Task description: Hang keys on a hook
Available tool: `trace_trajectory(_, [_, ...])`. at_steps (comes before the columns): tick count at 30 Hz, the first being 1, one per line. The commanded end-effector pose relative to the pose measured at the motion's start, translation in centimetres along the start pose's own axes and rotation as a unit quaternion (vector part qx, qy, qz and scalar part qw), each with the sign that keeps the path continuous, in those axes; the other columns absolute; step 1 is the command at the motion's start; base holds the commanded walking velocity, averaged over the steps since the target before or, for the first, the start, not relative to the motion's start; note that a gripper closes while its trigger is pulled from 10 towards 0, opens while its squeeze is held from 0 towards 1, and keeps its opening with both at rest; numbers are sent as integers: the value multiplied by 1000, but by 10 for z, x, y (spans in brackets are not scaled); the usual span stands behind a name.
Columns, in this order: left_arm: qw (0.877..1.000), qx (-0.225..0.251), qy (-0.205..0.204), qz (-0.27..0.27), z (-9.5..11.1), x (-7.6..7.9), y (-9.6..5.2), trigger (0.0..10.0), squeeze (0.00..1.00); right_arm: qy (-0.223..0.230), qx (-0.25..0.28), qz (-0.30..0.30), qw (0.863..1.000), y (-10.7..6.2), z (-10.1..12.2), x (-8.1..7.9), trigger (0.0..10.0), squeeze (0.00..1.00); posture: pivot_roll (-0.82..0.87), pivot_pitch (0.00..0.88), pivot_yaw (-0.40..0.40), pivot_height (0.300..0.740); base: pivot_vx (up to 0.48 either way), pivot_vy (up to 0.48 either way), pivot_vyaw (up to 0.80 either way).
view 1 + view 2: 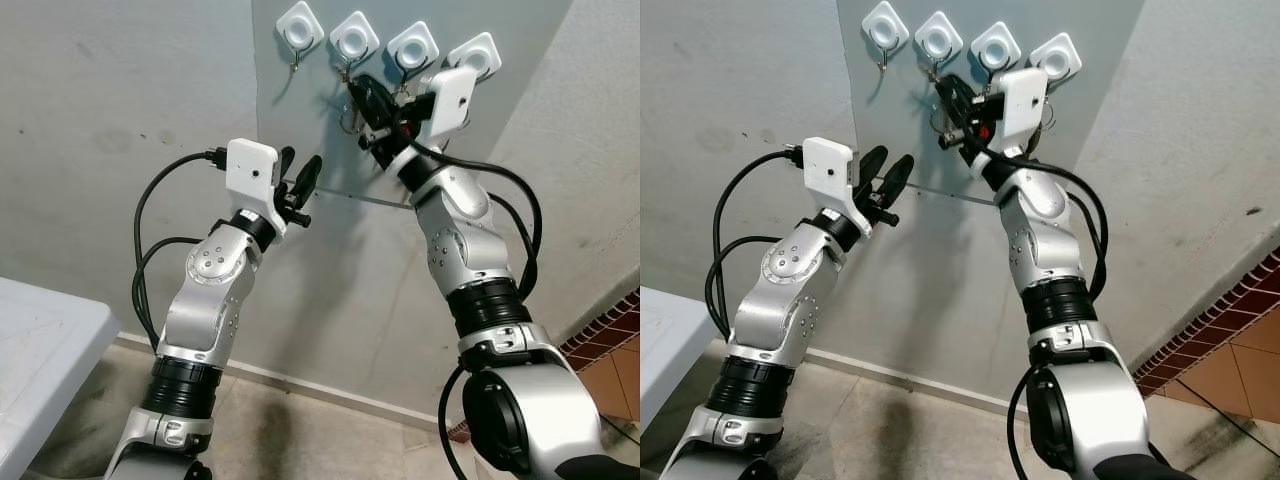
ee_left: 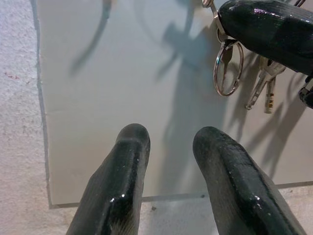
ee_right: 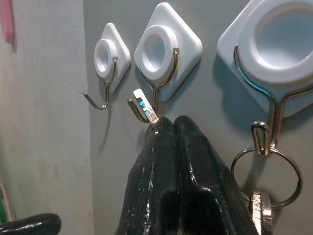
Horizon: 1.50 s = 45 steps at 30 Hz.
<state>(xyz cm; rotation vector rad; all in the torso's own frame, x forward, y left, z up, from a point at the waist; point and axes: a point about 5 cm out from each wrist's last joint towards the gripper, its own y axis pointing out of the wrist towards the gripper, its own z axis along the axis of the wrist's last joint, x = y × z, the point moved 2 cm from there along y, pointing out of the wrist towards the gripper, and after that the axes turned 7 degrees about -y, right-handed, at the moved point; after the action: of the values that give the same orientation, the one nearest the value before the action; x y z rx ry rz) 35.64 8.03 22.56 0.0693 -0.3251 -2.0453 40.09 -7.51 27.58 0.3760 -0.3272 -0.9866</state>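
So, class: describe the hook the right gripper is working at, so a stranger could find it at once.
On the grey wall panel runs a row of four white diamond-shaped hooks. The target hook is second from the left, just above the right gripper, unlike the bare end hook beside it.

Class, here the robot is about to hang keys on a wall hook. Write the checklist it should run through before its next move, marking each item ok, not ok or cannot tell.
1. Right gripper shut on the key tag: ok, fingers pressed together around it.
2. Tag lined up with the second hook: ok, it sits right at the wire's curve.
3. Ring already over that hook: cannot tell, the fingers hide it.
4. Neighbouring third hook free: not ok, it already carries a key ring.
5. Leftmost hook free: ok, nothing hangs on it.
6. Left gripper out of the way: ok, open, lower on the grey panel.
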Motion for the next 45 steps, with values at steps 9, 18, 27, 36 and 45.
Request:
trace_trajectory(9, [1000,6,3,0,4,0,1,10000,0,37,88,-44,994,0,22,7,10000,0,128,45,-60,740,0,0,0])
trace_trajectory(18, [1000,8,1,4,6,-1,1,10000,0,46,124,-55,990,3,34,9,10000,0,132,47,-64,740,0,0,0])
trace_trajectory(27, [1000,10,-1,7,7,-2,0,10000,0,85,153,-17,984,4,43,0,10000,0,132,50,-67,740,0,0,0])
trace_trajectory(36, [1000,12,-1,7,7,-1,1,10000,0,100,155,17,983,6,44,-8,10000,0,131,50,-69,740,0,0,0])
trace_trajectory(45, [1000,13,-2,9,7,-1,0,10000,0,101,141,19,985,11,41,-8,10000,0,135,55,-76,740,0,0,0])
